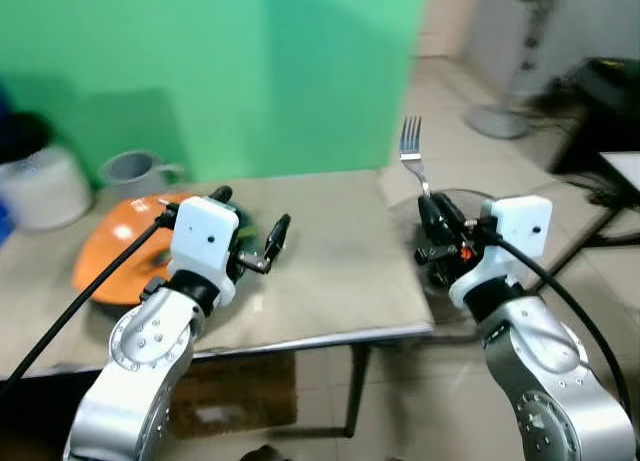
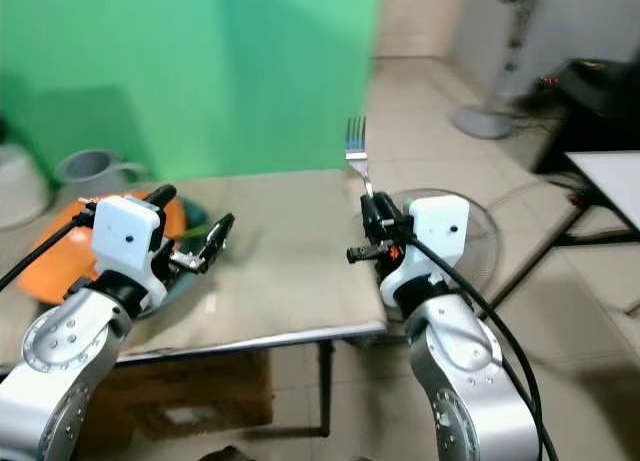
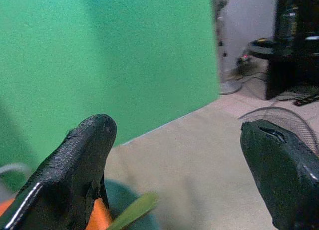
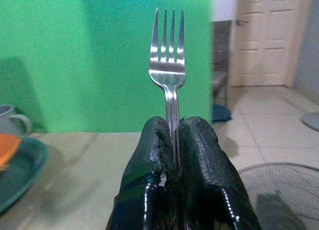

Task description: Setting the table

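- Backdrop [image 1: 250, 71], upper left and centre of the head views: flat bright green, no pattern.
- Table [image 1: 340, 261], centre: pale beige-grey top with a thin silvery front edge.
- Fork [image 4: 168, 85]: shiny silver, its tines reflecting light.
- Right gripper [image 4: 177, 140]: glossy black fingers, a white block behind them, a small red-orange spot at the joint.
- Left gripper [image 1: 255, 231]: black fingers, white block, silver arm with a black cable.
- Plate [image 1: 105, 256], left: bright orange, lying on a dark teal dish [image 4: 20, 172].
- Mug [image 1: 135, 171], upper left: plain grey.
- Floor [image 1: 470, 161], right: light cream tiles.
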`<state>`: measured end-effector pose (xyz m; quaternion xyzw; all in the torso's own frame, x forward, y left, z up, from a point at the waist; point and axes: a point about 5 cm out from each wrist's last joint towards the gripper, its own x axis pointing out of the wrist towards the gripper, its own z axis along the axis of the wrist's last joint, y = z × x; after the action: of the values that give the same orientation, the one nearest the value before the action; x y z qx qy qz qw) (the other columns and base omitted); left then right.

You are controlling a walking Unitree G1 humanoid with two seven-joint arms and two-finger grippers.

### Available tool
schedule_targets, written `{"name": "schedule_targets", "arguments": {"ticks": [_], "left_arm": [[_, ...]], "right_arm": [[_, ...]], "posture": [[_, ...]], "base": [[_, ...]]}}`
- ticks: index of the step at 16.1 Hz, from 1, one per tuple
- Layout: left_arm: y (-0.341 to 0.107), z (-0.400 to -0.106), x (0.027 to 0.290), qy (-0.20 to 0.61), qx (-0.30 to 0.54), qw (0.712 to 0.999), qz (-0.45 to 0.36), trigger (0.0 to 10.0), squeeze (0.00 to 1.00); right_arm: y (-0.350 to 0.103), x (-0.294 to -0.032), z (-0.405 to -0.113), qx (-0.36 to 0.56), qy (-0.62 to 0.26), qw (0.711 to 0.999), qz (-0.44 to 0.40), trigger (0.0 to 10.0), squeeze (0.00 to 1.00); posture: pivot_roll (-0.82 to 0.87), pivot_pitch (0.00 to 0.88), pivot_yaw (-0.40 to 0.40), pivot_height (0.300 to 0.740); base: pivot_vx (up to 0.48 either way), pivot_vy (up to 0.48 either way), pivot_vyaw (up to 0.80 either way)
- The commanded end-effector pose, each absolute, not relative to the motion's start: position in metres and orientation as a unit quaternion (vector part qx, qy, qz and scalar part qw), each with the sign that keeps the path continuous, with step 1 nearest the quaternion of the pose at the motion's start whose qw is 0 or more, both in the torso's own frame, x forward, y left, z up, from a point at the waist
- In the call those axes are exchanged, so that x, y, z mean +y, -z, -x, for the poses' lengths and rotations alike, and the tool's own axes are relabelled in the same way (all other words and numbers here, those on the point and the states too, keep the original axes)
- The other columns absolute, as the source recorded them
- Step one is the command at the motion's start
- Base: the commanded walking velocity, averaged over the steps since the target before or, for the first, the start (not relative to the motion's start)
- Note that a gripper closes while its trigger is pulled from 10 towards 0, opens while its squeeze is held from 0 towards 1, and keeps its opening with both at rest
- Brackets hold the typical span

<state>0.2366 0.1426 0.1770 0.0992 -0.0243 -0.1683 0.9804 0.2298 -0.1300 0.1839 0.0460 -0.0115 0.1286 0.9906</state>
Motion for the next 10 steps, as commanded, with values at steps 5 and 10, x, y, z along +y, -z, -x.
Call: {"name": "schedule_targets", "arguments": {"ticks": [5, 10], "left_arm": [[-0.179, -0.242, 0.141, 0.162, -0.028, 0.981, -0.104, 10.0, 0.00], [-0.172, -0.245, 0.138, 0.163, -0.018, 0.982, -0.097, 10.0, 0.00]], "right_arm": [[-0.187, -0.149, -0.233, -0.019, -0.051, 0.998, -0.036, 10.0, 0.00], [-0.187, -0.156, -0.232, -0.012, -0.015, 0.999, -0.026, 10.0, 0.00]], "posture": [[0.09, 0.000, 0.036, 0.740], [0.06, 0.000, 0.055, 0.740]], "base": [[0.000, 0.000, -0.80], [0.000, 0.000, -0.80]]}}
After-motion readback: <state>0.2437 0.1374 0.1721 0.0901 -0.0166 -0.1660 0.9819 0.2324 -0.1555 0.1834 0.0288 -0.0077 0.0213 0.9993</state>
